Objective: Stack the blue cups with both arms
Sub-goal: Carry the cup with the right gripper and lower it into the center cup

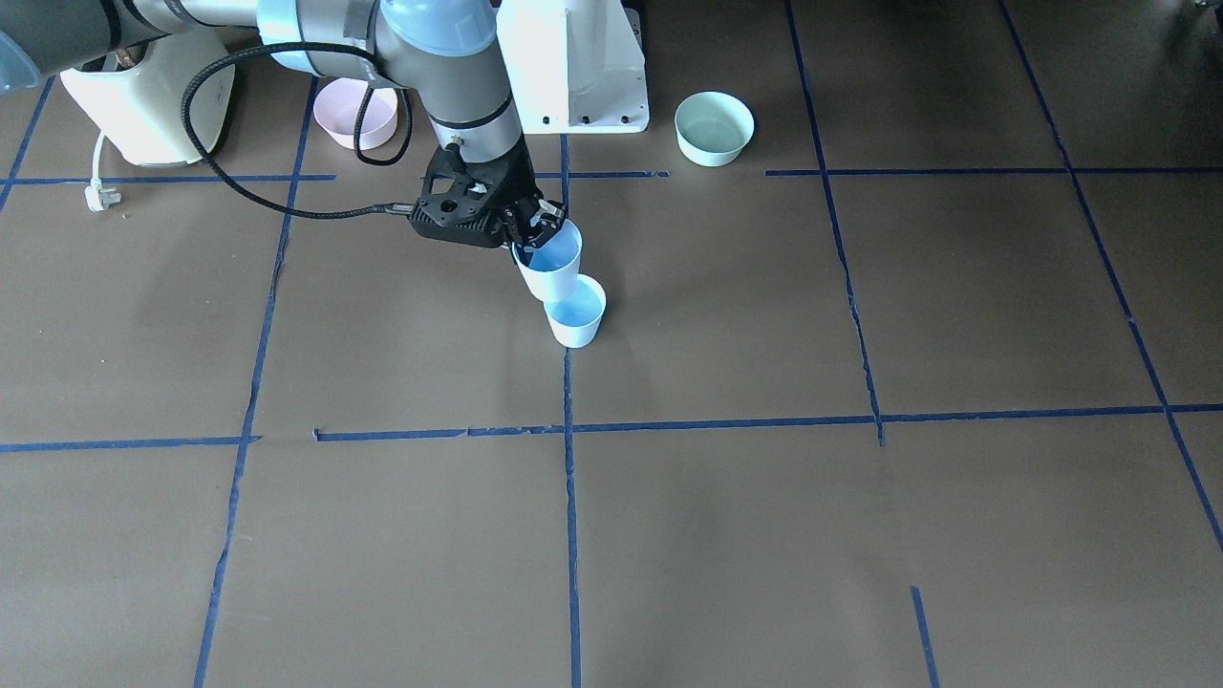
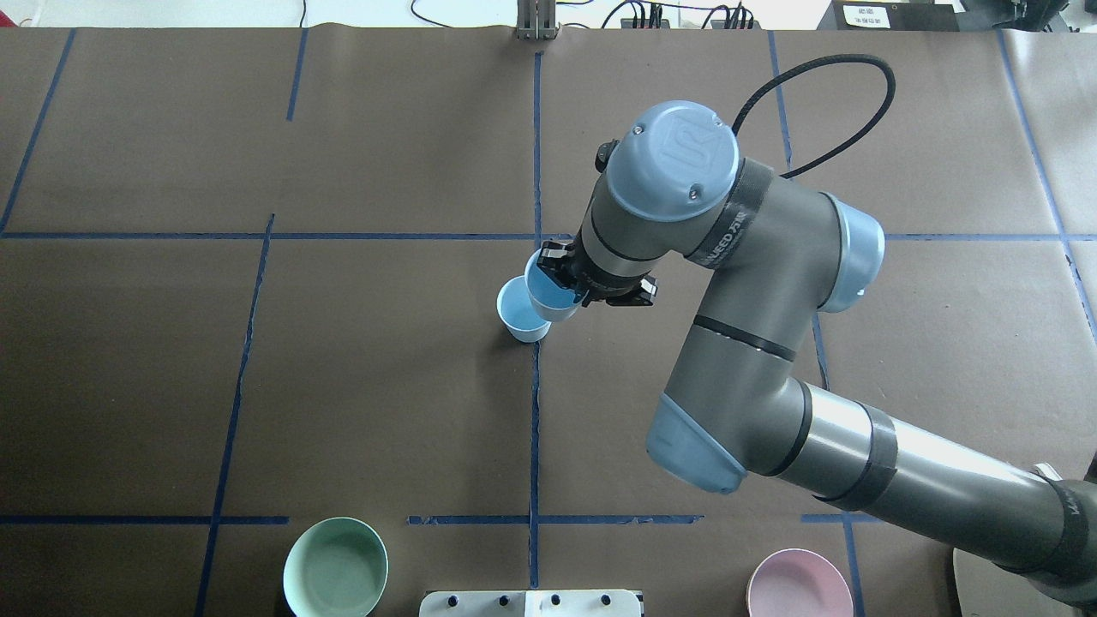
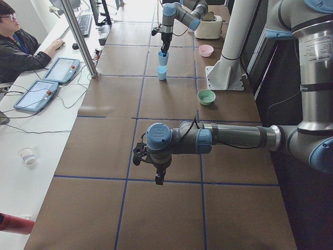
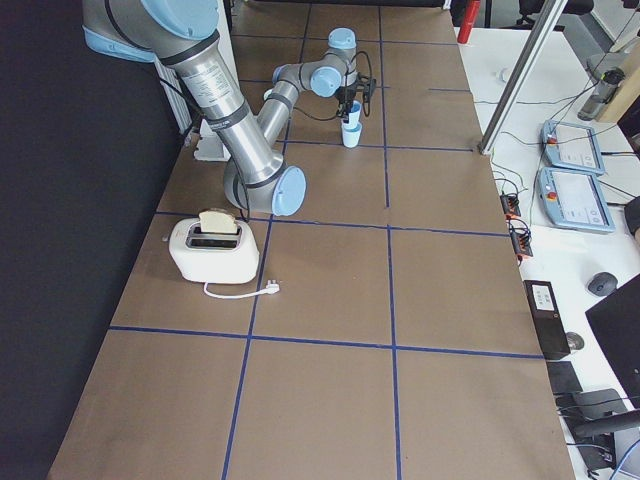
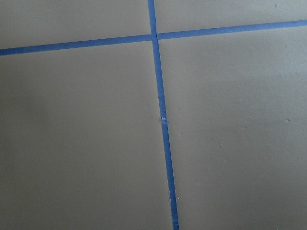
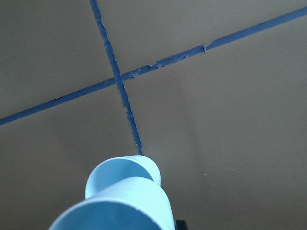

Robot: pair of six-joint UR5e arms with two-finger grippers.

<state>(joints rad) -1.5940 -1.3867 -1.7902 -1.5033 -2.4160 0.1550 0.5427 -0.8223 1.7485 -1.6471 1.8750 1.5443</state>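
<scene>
Nearest the robot, by the white pedestal [image 2: 531, 602]: mint bowl [image 2: 334, 566] on its left, pink bowl [image 2: 797, 587] on its right, both upright on the bench [image 2: 171, 386]. Past the pink bowl, toward the right end, a toaster [image 1: 143, 96] w/ bread in the slot; its plug [image 1: 98, 198] lies loose on the bench

Further out, approx bench centre, the right arm [image 2: 754, 343] reaches in and the right tool [image 1: 531, 229] points down, clamped on the rim of the held cup [image 1: 549, 266]. That cup is off the bench, mouth up, slightly tilted. The 2nd cup [image 1: 575, 320] stands upright on the bench by a tape [image 5: 163, 143] line, just beside and below. The held cup's base overlaps its rim in front & overhead views; can't tell if they touch. Not nested yet

Left arm [image 3: 229, 138] stretches over the bench toward the left end, well apart from both cups. Left tool [image 3: 158, 179] hangs pointing down; seen from the side only, so can't tell if open or closed. Its wrist cam shows just bench & crossing tape

Farthest, an operator [image 3: 18, 44] sits at a side desk
</scene>
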